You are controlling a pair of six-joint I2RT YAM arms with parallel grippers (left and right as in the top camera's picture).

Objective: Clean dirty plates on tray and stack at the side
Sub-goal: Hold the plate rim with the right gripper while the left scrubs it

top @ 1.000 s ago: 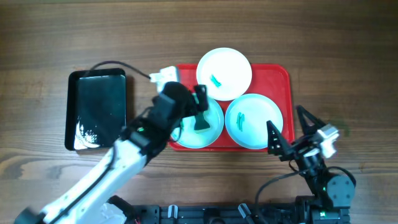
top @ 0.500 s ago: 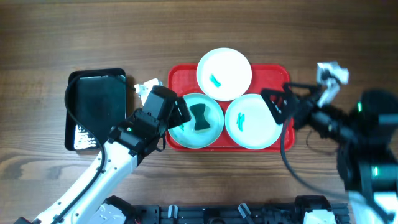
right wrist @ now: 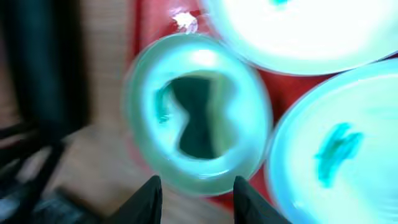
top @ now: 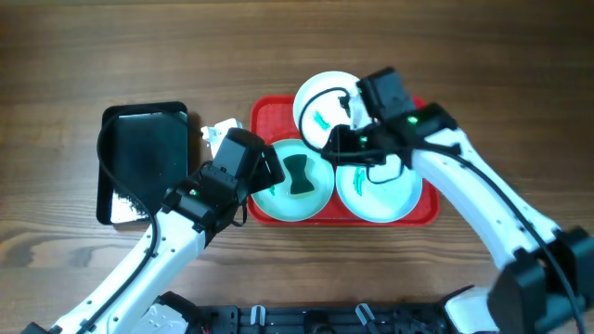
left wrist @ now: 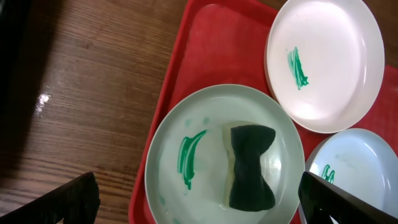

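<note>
Right, from overhead I have the tray (top: 263, 113) at mid-table, and all three plates are on it. The white plate (top: 317, 100) sits at the tray's 12 o'clock and overhangs the far rim. The left blue plate (top: 302, 206) is at 7 o'clock and the right blue plate (top: 379, 197) at 5 o'clock. The two blue plates lie just beside each other, and the white plate's near edge meets both. I cannot tell whether it overlaps them.

A dark sponge (top: 298, 173), pinched at its waist, lies on the left blue plate a little toward 3 o'clock of its centre. In the left wrist view a green smear (left wrist: 189, 157) shows at the sponge's 9 o'clock, and another marks the white plate. The right blue plate also carries a green smear, toward its 10 o'clock.

My left gripper (top: 271, 170) hangs over the 9 o'clock edge of the left blue plate. Its jaws are wide apart and hold nothing. My right gripper (right wrist: 195, 190) comes in from 4 o'clock and hovers where the three plates meet. Its fingers are spread with nothing between them. Its wrist view is blurred, but the sponge shows through the gap.

A black tray (top: 144, 148) lies on the table (top: 464, 56), well apart at the tray's 9 o'clock.
</note>
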